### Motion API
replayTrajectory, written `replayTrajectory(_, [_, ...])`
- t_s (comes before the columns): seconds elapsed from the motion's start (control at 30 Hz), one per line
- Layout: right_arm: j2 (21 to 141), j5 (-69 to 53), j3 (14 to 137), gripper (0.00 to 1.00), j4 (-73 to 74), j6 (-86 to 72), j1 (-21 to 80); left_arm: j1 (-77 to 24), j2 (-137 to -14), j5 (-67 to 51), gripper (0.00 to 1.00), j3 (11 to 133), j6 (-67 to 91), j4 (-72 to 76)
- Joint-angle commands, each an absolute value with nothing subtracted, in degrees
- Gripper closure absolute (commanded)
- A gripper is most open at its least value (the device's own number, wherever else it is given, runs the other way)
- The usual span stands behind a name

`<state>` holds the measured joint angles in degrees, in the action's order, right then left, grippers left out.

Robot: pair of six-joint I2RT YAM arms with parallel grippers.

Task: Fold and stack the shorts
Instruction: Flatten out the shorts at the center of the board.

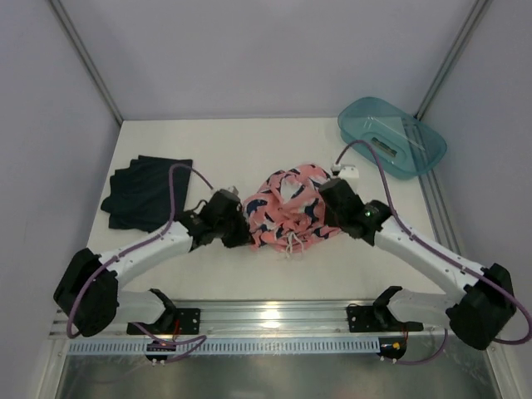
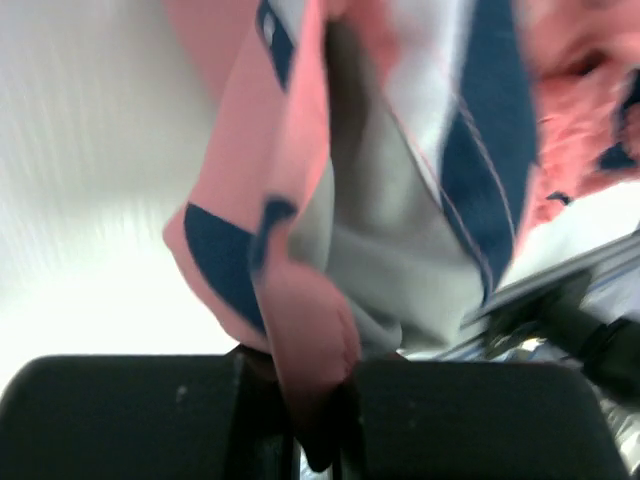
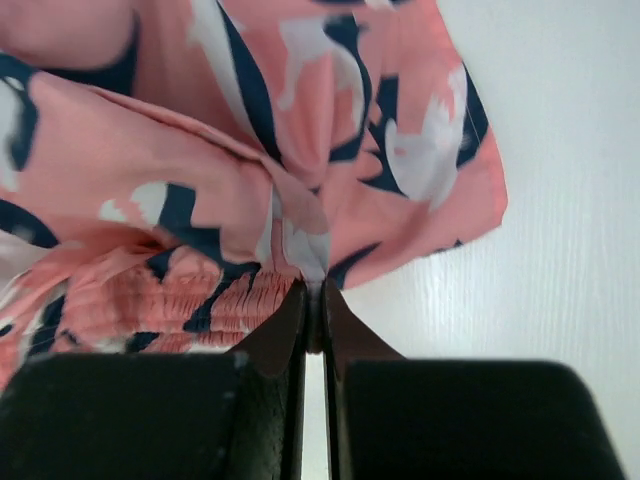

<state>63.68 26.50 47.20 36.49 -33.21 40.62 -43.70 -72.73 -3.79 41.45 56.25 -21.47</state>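
Note:
The salmon pink shorts (image 1: pixel 287 208) with navy and white shapes hang bunched between my two grippers at the table's middle. My left gripper (image 1: pixel 239 223) is shut on their left edge; in the left wrist view the pink fabric (image 2: pixel 310 340) is pinched between the jaws. My right gripper (image 1: pixel 327 195) is shut on their right edge; in the right wrist view the cloth (image 3: pixel 300 170) runs into the closed jaws. The dark navy shorts (image 1: pixel 145 191) lie folded on the table at the left, apart from both grippers.
A translucent teal plastic tub (image 1: pixel 391 137) stands at the back right corner. The white table (image 1: pixel 233 145) ends at a metal rail (image 1: pixel 274 320) in front, where the arm bases sit. Grey walls enclose the back and sides.

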Motion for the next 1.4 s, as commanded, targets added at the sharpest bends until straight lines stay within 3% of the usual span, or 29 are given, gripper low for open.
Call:
replayTrajectory(0.0, [75.2,19.0,69.2,0.96,26.1,-22.2,32.4,-31.9,-76.0,-8.6,1.00,62.7,48.7,-26.0])
replayTrajectory(0.13, [93.0,10.7,102.4,0.96,33.6,-17.0,26.6,-17.3,-86.3,-17.3,1.00,86.5,45.2,-30.1])
replayTrajectory(0.23, [107.0,6.7,139.9,0.96,42.7,-14.6,22.5,-10.1,-95.2,-18.7,1.00,103.3,48.3,-30.7])
replayTrajectory(0.33, [115.9,2.8,157.0,0.97,49.2,-15.6,17.8,-7.4,-100.2,-26.6,1.00,115.4,50.7,-33.5])
replayTrajectory(0.4, [108.0,0.8,149.9,0.96,46.7,-16.4,16.4,-7.1,-102.9,-28.7,1.00,124.3,50.0,-39.4])
replayTrajectory(0.43, [103.6,-1.9,136.6,0.96,41.2,-17.0,15.4,-7.3,-102.5,-29.1,1.00,124.9,49.2,-43.5])
replayTrajectory(0.53, [89.2,-2.8,116.4,0.96,36.3,-17.5,15.3,-8.7,-94.7,-26.2,1.00,116.2,45.2,-47.2])
replayTrajectory(0.67, [76.5,-8.1,93.2,0.96,38.7,-18.3,15.5,-10.3,-73.7,-25.6,1.00,80.2,45.0,-42.2])
replayTrajectory(0.8, [62.8,-8.8,60.0,0.96,34.9,-20.1,16.8,-12.7,-61.1,-27.6,0.97,52.0,49.7,-36.2])
replayTrajectory(0.87, [55.8,-9.6,51.6,0.96,34.0,-22.5,16.8,-14.3,-57.4,-27.3,0.95,38.9,52.3,-33.3])
replayTrajectory(0.93, [52.0,-10.5,41.6,0.97,34.4,-24.3,16.9,-15.6,-53.0,-25.2,0.83,33.3,54.1,-31.2])
replayTrajectory(0.97, [48.8,-10.4,39.0,0.97,35.2,-25.5,17.0,-16.6,-52.0,-23.1,0.65,31.4,53.9,-31.5])
replayTrajectory(1.07, [43.5,-13.4,30.2,0.94,33.6,-31.3,18.2,-20.6,-49.3,-17.6,0.63,29.1,55.6,-34.7])
replayTrajectory(1.2, [41.2,-12.5,29.0,0.72,36.9,-37.1,21.3,-21.4,-47.4,-9.4,0.46,35.1,56.3,-40.6])
replayTrajectory(1.23, [40.2,-11.4,29.4,0.57,37.9,-38.3,21.4,-21.4,-47.5,-6.1,0.42,38.5,55.0,-42.3])
replayTrajectory(1.37, [38.9,-9.0,33.0,0.41,38.6,-39.5,21.4,-21.4,-55.9,-4.0,0.39,46.5,50.0,-41.9])
